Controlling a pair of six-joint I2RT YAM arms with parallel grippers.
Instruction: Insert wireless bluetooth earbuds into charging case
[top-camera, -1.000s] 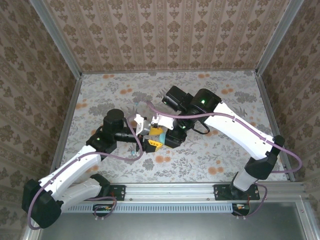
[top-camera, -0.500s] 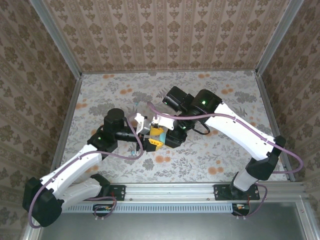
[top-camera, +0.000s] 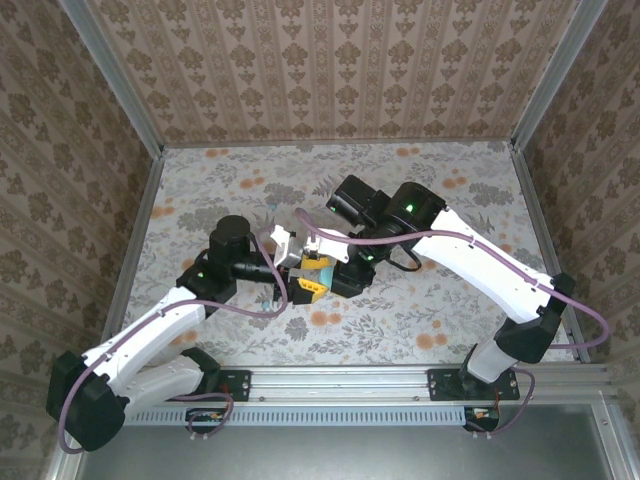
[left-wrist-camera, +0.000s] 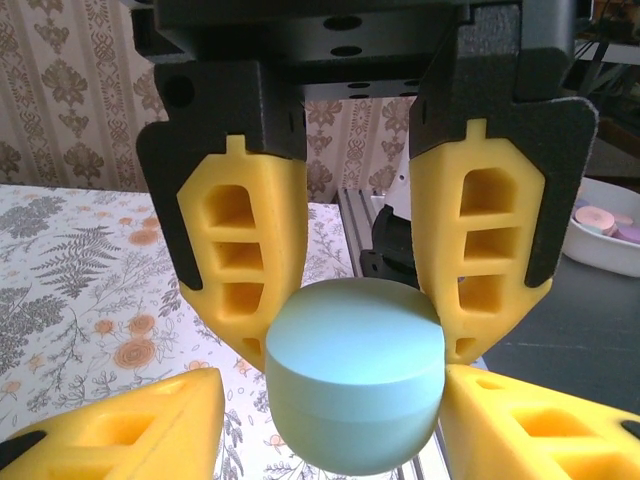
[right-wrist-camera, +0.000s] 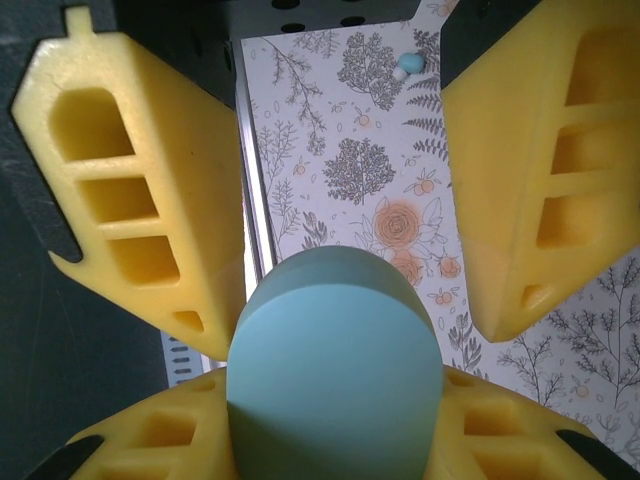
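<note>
Above the floral table (top-camera: 420, 300), smooth rounded teal charging case (left-wrist-camera: 355, 385) pinched in ribbed yellow right gripper, left gripper parted around it.

Lab test cell, wallpapered walls (top-camera: 330, 70) (aluminium-framed), floral table (top-camera: 440, 300), bolted arms

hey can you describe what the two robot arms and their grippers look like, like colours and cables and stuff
Both arms have white link shells with black joint housings, and a purple cable loops loosely along each. A small green light glows on the left arm and on the right arm. The left gripper and right gripper each have black bodies carrying two yellow fingers, moulded with rectangular cut-out pockets and edged in black.
</note>
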